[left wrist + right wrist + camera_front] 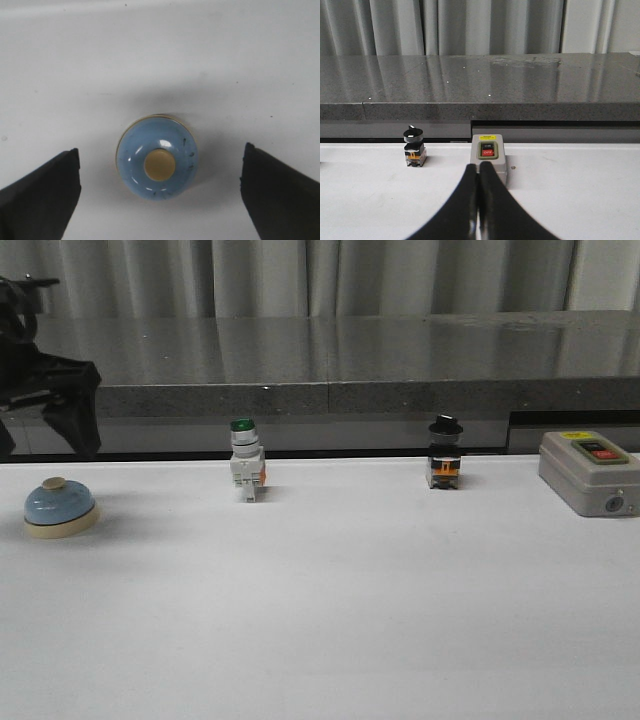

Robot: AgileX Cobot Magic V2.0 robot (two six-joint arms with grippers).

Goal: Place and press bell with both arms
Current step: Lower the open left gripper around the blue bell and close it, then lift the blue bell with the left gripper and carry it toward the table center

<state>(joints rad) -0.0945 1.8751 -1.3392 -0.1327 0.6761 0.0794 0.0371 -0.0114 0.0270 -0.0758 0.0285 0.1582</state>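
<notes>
- Front view: bell [60, 508] sits at the far left of the white table [330, 620], upright, alone, well apart from the other devices.
- Left gripper [160, 190] hangs over the bell, jaws wide, one finger [42, 197] on each side, neither touching it. In the front view its dark bulk [50, 390] shows above and behind the bell.
- Right gripper [478, 200]: fingers pressed together, holding nothing, pointed toward the grey box [489, 159].
- Handling, as judged: bell looks rigid, probably metal dome on a cream base; glossy and rounded, so pads could slide off the dome. Likely light. Best hold seems low, across the base rim, keeping clear of the top button [159, 165] until the press.
- Count: one bell; one green-capped switch [246, 471]; one black-knob switch [445, 452]; one grey box [588, 472] with a red button; two grippers.
- Placing not yet begun; bell rests on the table.
</notes>
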